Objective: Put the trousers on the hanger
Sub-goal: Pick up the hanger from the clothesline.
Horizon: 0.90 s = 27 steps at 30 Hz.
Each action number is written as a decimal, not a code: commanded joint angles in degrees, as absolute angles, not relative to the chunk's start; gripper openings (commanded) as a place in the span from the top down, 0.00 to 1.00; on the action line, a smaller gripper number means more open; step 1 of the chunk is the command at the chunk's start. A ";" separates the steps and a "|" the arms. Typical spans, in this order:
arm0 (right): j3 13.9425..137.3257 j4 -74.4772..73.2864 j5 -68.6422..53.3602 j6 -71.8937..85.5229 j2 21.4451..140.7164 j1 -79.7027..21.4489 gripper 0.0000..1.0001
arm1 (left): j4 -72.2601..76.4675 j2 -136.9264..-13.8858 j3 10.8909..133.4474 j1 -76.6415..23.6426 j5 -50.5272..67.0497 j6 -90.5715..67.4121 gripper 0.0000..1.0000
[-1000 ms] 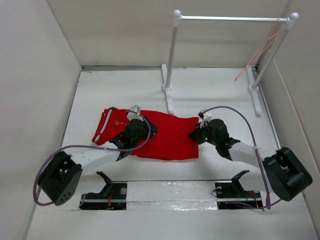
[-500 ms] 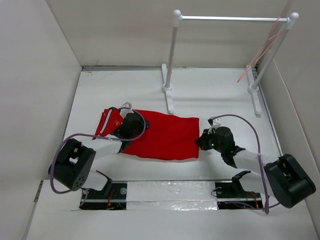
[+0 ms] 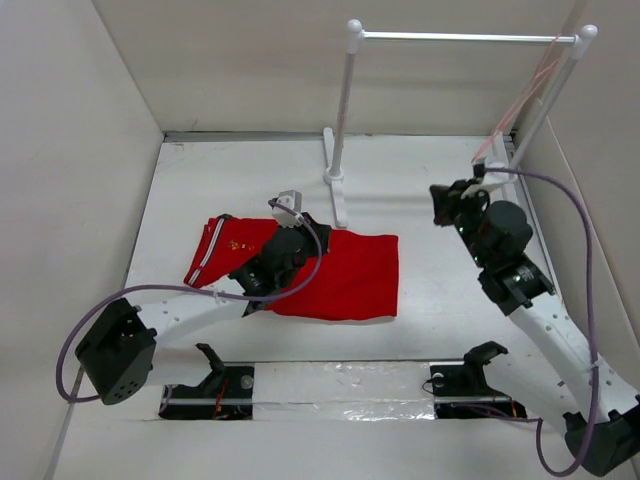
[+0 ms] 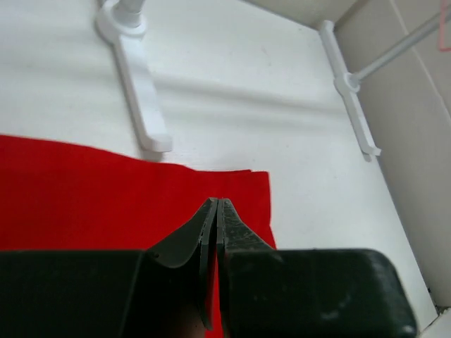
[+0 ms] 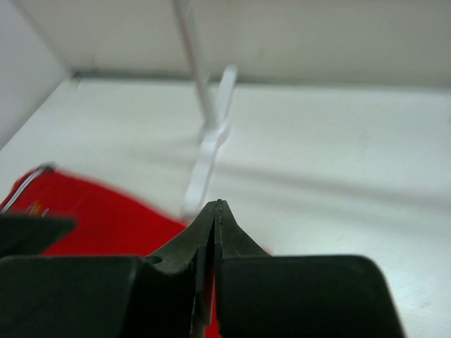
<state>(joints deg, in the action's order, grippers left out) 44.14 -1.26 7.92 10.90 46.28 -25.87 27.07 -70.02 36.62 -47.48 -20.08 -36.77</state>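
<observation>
- The trousers (image 3: 340, 272) lie flat on the worktop (image 3: 430, 310), left of its middle, with the striped band toward the left edge.
- The left end effector (image 4: 217, 208) hangs over their far edge, fingers pressed together (nothing between them).
- The right end effector (image 5: 217, 207) is raised near the right edge, likewise pressed together and empty.
- The hanger (image 3: 520, 95) hangs from the rack's (image 3: 345, 100) bar at the far right corner.

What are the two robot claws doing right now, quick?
Left gripper: shut over the bright red fabric trousers, nothing visibly held.
Right gripper: shut, holding nothing.
</observation>
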 commanded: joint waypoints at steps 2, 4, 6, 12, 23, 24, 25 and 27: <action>56.31 -4.13 20.30 1.85 52.28 -20.15 1.00 | 32.07 -71.01 39.38 -51.42 -25.76 -26.99 1.00; 63.26 -4.31 20.74 0.71 57.46 -14.08 1.00 | 33.48 -71.37 39.11 -51.42 -23.03 -24.97 1.00; 69.92 -5.36 18.21 0.70 60.98 -6.73 1.00 | 33.49 -71.63 38.76 -51.42 -22.33 -24.17 1.00; 83.65 -7.38 17.67 1.05 75.21 4.82 0.39 | 34.54 -68.73 36.48 -51.94 -17.94 -23.73 0.82; 101.43 -14.33 0.62 3.95 95.00 12.48 0.29 | 34.63 -68.29 36.39 -52.47 -15.82 -23.55 0.74; 100.90 -13.89 0.44 4.30 95.53 13.09 0.30 | 34.72 -68.47 36.47 -52.47 -15.73 -23.55 0.75; 100.64 -12.84 -2.69 5.09 96.49 13.10 0.31 | 34.63 -68.55 36.56 -52.47 -15.73 -23.55 0.75; 100.81 -12.57 -5.17 6.06 97.82 13.79 0.35 | 34.63 -68.82 36.65 -52.47 -15.38 -23.64 0.74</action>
